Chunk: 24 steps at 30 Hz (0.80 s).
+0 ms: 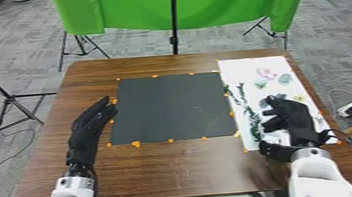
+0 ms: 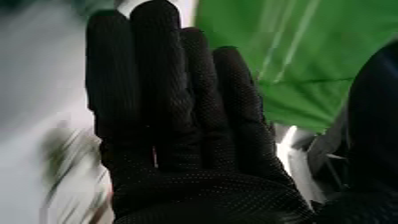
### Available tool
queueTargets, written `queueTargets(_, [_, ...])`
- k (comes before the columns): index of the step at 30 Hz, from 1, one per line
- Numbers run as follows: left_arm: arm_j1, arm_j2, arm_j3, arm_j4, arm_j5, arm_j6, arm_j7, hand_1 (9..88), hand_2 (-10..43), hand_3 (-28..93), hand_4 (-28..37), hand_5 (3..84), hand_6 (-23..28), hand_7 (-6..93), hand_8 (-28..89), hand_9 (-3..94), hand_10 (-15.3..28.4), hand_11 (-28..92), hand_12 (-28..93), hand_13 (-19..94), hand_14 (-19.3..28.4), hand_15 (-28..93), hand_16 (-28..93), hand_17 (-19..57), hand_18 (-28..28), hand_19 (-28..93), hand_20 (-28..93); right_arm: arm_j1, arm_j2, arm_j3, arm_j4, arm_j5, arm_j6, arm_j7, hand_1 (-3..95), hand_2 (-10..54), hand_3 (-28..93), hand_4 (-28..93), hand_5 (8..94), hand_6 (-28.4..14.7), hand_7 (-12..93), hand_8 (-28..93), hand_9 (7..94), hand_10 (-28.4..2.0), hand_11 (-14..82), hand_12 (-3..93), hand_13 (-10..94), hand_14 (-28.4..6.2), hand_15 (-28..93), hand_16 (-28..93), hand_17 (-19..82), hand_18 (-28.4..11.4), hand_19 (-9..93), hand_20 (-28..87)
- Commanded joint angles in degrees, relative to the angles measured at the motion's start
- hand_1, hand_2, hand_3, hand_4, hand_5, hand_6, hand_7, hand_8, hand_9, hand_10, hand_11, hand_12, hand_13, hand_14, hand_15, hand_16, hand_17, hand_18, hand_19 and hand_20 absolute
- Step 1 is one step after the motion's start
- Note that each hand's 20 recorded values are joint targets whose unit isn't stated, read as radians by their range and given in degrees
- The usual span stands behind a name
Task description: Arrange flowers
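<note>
In the head view my right hand [image 1: 290, 121] is over the white sheet [image 1: 241, 67] at the table's right, beside green leafy stems [image 1: 253, 118] lying on it. Pink [image 1: 266, 73] and pale blue-green flowers [image 1: 284, 79] lie on the sheet's far part. My left hand [image 1: 89, 125] is over the table's left side, left of the dark square mat [image 1: 171, 107], with its fingers straight. The right wrist view has my right hand [image 2: 169, 115] with straight fingers, and blurred green stems [image 2: 67, 160] beyond it.
Orange bits [image 1: 135, 144] line the mat's edges on the brown table [image 1: 182, 168]. A green cloth [image 1: 130, 9] hangs on a stand behind the table. Another stand [image 1: 10, 100] is on the floor at the left; a cable runs beside my right wrist.
</note>
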Motion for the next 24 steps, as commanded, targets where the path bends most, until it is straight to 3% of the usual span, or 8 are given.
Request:
queueTargets(1, [0.98, -0.27, -0.2, -0.1, 0.22, -0.09, -0.65, 32.6, -7.2, 62, -16.8, 42.3, 3.2, 12.9, -6, 41.1, 12.0, 16, 15, 32, 16.1, 21, 2, 5.1, 12.3, 5, 22, -1.8, 3.43, -1.0, 1.32, -47.83, -4.3, 4.0, 36.6, -9.5, 42, -28, 60.3, -4.7, 17, -6, 65.9, -17.1, 24.3, 26.3, 73, -11.9, 48, 24, 47, -17.6, 78, 44])
queueTargets(8, [1.04, -0.07, -0.35, -0.31, 0.37, -0.31, -0.8, 32.7, -7.1, 62, -16.8, 42.3, 3.2, 12.9, -6, 41.0, 12.0, 16, 14, 31, 16.2, 21, 2, 5.2, 12.2, 5, 22, 0.36, 11.03, -3.38, 2.31, -50.82, -10.71, 9.89, 32.6, -9.5, 59, -28, 62.4, -5.0, 19, -5, 66.5, -16.9, 27.7, 28.4, 74, -10.4, 55, 26, 50, -16.8, 85, 43])
queueTargets(24, [1.19, 0.53, -0.61, -0.6, 0.26, -0.36, -1.5, 32.8, -7.3, 62, -16.8, 42.3, 3.2, 12.7, -6, 41.1, 12.1, 16, 14, 31, 16.2, 21, 2, 4.9, 12.4, 5, 22, 6.54, 19.17, -10.74, 7.33, -48.72, -22.93, 13.29, 34.4, -9.5, 56, -28, 65.4, -5.6, 22, -4, 68.8, -16.7, 33.0, 30.0, 78, -8.2, 59, 27, 56, -13.2, 90, 42])
